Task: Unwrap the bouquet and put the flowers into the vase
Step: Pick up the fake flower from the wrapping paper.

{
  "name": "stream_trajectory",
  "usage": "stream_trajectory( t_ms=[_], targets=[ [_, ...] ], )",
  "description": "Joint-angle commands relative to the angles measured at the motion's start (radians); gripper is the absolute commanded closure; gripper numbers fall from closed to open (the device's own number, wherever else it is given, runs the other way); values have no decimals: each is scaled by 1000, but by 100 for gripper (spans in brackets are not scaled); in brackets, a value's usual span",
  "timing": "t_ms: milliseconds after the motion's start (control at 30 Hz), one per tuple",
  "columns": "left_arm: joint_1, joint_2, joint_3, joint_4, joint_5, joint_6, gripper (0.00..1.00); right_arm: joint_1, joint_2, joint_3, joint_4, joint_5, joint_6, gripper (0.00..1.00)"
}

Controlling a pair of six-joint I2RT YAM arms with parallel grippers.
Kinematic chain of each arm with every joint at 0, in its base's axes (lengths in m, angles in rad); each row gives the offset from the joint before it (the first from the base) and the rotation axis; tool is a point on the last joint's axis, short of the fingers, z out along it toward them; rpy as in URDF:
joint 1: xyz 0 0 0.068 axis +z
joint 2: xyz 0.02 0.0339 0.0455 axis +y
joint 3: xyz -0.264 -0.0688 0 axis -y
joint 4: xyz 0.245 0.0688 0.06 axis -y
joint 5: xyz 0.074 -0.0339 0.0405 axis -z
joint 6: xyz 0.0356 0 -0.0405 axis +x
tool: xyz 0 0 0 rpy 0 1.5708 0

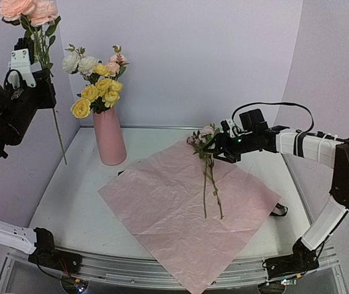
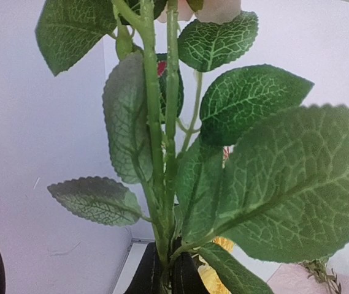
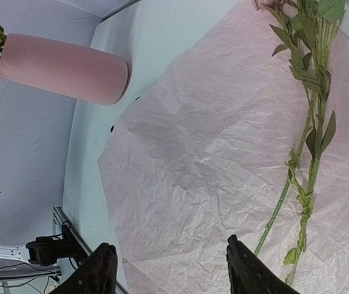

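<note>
White bench (image 1: 70,202), walled on three sides. Most of its middle is taken by the pink paper sheet (image 1: 162,202), opened out flat and crinkled. It lies cornerwise, with one corner hanging over the near edge and the opposite corner pointing toward the far edge. The vase (image 1: 109,138) stands upright on bare bench near the far-left corner, close to the sheet's far-left edge but apart from it. The vase carries a bunch of flowers (image 1: 97,86) with yellow, cream and pale pink heads, leaning slightly outward above the rim. Two pink-headed stems (image 1: 30,12) are up in the air over the left edge of the bench, upright with blooms on top. Their long lower ends hang free below the grip, ending left of the vase and above the bench. The left gripper (image 1: 39,73) holds them partway down, fingers pressed together on the green stems; in its wrist view the leaves fill nearly everything. Two loose stems (image 1: 210,184) lie side by side on the right half of the sheet, small pinkish heads toward the far edge and cut ends toward the near edge. They run close together and seem to cross partway down. The right gripper (image 1: 214,147) sits low over the sheet at the bloom end of these stems, fingers spread wide. Its wrist view shows only paper between them — nothing pinched. Whether a finger touches the blooms cannot be told.
</note>
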Motion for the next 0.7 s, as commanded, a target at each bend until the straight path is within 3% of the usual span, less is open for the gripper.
stream_trajectory(
  t_ms=[0,300,567,667],
  targets=[
    [13,28,13,204,2,122,100,2,19,55,5,-38,-5,38],
    [127,112,24,180,88,47,100,2,38,62,6,-52,-10,38],
    [385,186,129,-37,329,-95,100,1,41,63,6,-63,-8,38],
    [502,196,143,-75,481,-157,100,0,40,60,5,-62,-8,38]
  ],
)
